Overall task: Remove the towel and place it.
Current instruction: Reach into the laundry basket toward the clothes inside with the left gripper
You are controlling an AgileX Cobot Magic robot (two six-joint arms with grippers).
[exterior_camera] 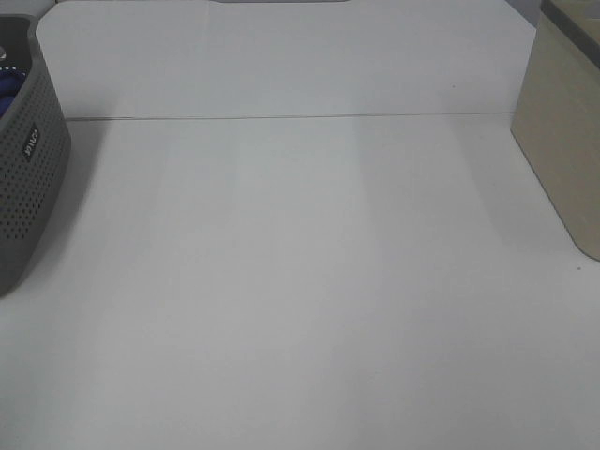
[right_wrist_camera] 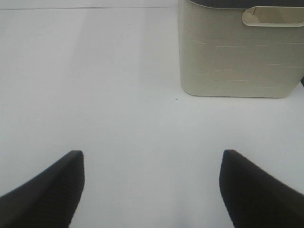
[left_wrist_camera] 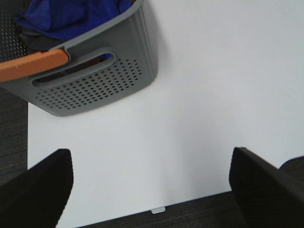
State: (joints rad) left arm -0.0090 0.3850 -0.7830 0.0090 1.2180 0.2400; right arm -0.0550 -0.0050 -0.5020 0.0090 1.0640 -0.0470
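The blue towel [left_wrist_camera: 71, 14] lies bunched inside the grey perforated basket [left_wrist_camera: 109, 71], which stands at the table's left edge [exterior_camera: 28, 187]; a sliver of the towel [exterior_camera: 7, 89] shows over its rim in the exterior high view. My left gripper [left_wrist_camera: 152, 190] hovers open above the white table, apart from the basket, with nothing between its black fingers [left_wrist_camera: 38, 190]. My right gripper [right_wrist_camera: 152, 190] is also open and empty over the table, some way from the beige bin. Neither gripper shows in the exterior high view.
A beige bin [right_wrist_camera: 237, 52] with a handle slot stands at the table's right edge [exterior_camera: 567, 131]. An orange bar [left_wrist_camera: 33, 64] crosses the basket's rim. The white table [exterior_camera: 300, 281] spreads between basket and bin; dark floor [left_wrist_camera: 12, 128] lies past its edge.
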